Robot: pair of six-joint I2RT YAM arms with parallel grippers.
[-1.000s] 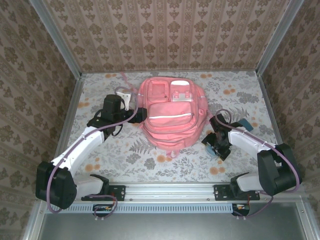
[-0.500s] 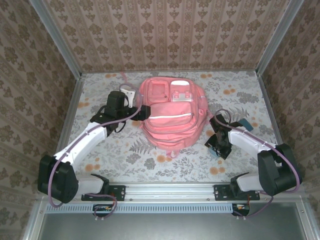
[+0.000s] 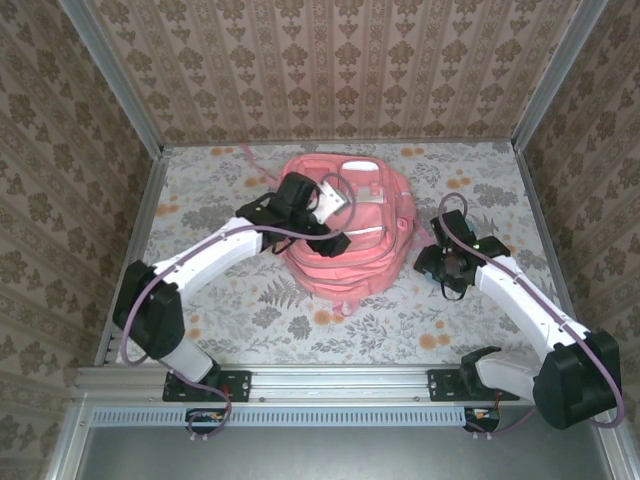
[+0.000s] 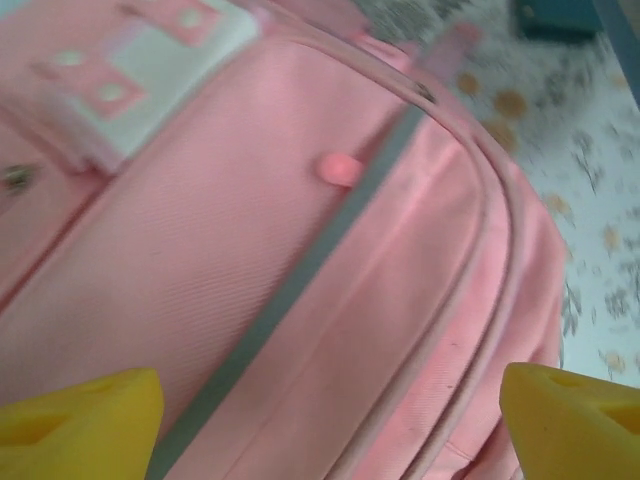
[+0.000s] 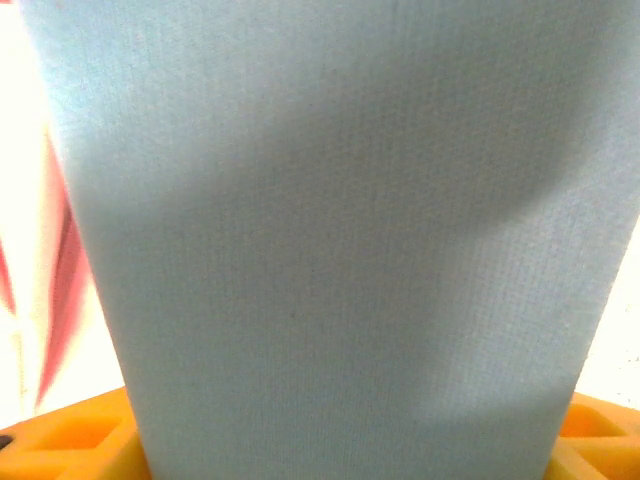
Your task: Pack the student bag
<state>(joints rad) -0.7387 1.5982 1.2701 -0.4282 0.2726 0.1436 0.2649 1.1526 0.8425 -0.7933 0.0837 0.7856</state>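
Observation:
The pink student bag (image 3: 350, 255) lies flat mid-table, front pocket and pale stripe up. My left gripper (image 3: 333, 238) hovers over its front pocket, yellow pads (image 4: 80, 420) wide apart and nothing between them; the left wrist view shows the bag (image 4: 250, 250) close below, with its grey stripe and piping. My right gripper (image 3: 448, 268) sits just off the bag's right side. In the right wrist view its orange pads (image 5: 70, 440) are shut on a pale blue woven fabric pencil case (image 5: 330, 230), which hides most of what lies beyond it.
A dark teal object (image 4: 555, 15) lies on the floral table past the bag's right edge. Patterned walls with metal posts close off the left, back and right. The arm bases stand on a rail (image 3: 340, 380) along the near edge.
My left arm swung from the bag's left side to over its front pocket, its jaws narrowing slightly. My right gripper closed on the pencil case and moved back, nearer the bag's right side.

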